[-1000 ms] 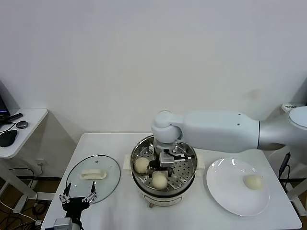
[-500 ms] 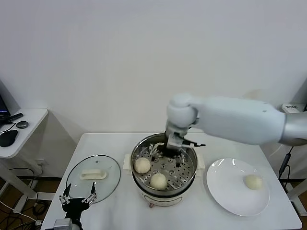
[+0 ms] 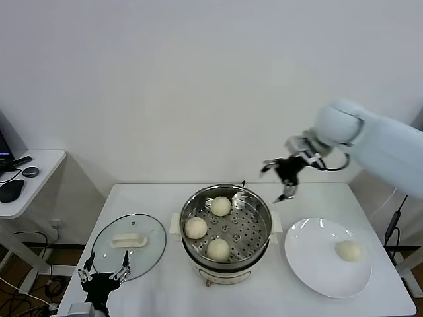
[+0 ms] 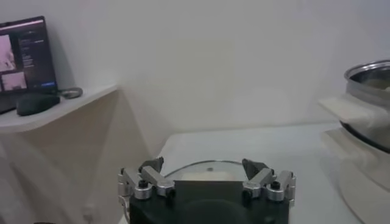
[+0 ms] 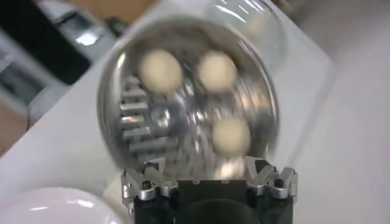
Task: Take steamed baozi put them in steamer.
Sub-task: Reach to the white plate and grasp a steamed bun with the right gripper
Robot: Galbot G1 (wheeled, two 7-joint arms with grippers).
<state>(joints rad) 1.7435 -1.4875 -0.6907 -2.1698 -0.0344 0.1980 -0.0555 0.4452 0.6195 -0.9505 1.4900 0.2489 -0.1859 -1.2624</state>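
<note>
Three steamed baozi (image 3: 221,206) (image 3: 195,227) (image 3: 219,249) sit inside the steamer (image 3: 227,195), the shiny perforated basket on its cream-white cooker base at the middle of the white surface (image 3: 158,196): one at the far side of the basket, one at its left, one at its near edge. A fourth bun (image 3: 349,250) lies alone on the white plate (image 3: 316,266) to the right of the steamer, toward the plate's right side.

The right tool (image 3: 283,176) hangs in the air above the surface, up and to the right of the steamer's far rim, its fingers spread wide and holding nothing. From the right wrist view, the basket (image 5: 116,115) lies below with its three buns (image 5: 159,70) (image 5: 217,71) (image 5: 231,135) apart from one another, and the plate's rim (image 5: 55,204) shows at one corner.

The left tool (image 3: 104,277) is parked low at the near left edge of the surface, fingers wide apart and empty, just on the near side of the round glass lid (image 3: 112,254) with its cream handle (image 3: 128,241), which lies flat to the left of the steamer. The left wrist view looks across that lid (image 4: 210,165) toward the steamer's side (image 4: 368,73). A small side table (image 3: 39,165) with a dark mouse (image 3: 9,190) stands at the far left.
</note>
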